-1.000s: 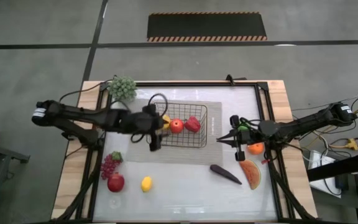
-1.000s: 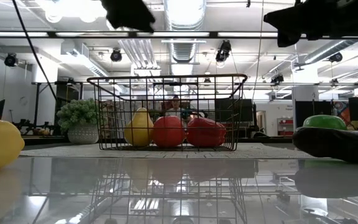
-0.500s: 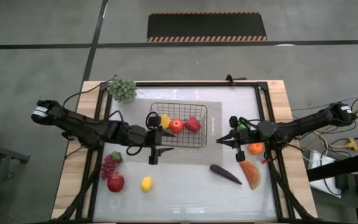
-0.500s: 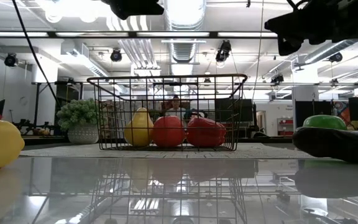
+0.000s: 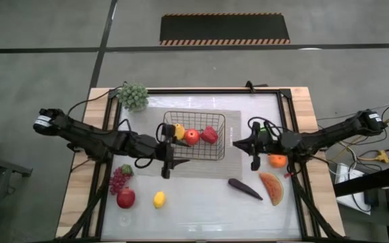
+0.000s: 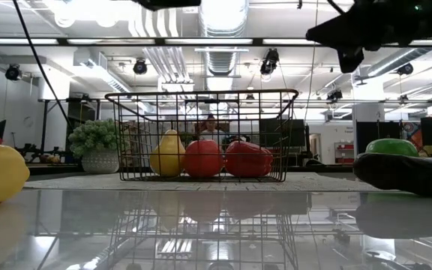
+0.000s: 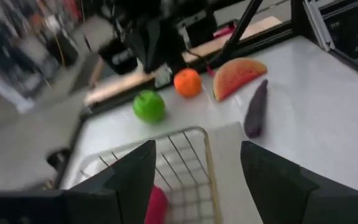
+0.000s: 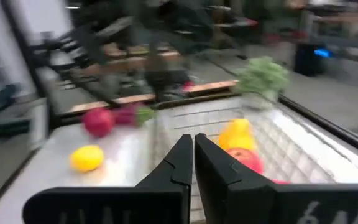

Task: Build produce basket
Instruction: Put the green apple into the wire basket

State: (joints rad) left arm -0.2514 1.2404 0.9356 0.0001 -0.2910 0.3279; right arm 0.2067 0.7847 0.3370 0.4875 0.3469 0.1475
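The dark wire basket (image 5: 215, 154) stands on a pale mat mid-table and holds a yellow pear (image 5: 179, 130), a red apple (image 5: 192, 137) and a red pepper (image 5: 209, 134). My left gripper (image 5: 167, 150) is open above the basket's left end. My right gripper (image 5: 236, 144) is shut, raised above the table just right of the basket, pointing at it. Beneath it lies the green fruit; nearer the near edge lie the orange (image 5: 277, 160), the watermelon slice (image 5: 271, 187) and the eggplant (image 5: 245, 189). Grapes (image 5: 118, 179), a second apple (image 5: 125, 198) and the lemon (image 5: 159, 199) lie near left.
A pale grey-green bunch (image 5: 133, 96) sits at the table's far left corner. A black frame (image 5: 286, 111) runs around the glossy tabletop. Bare table lies between the basket and the near edge. A person shows far off behind the basket in the low view.
My left gripper has drawn back from over the basket's left part toward the near edge and is now moving at the basket's left end, still open. My right gripper has moved a little toward the far edge. The produce has stayed put.
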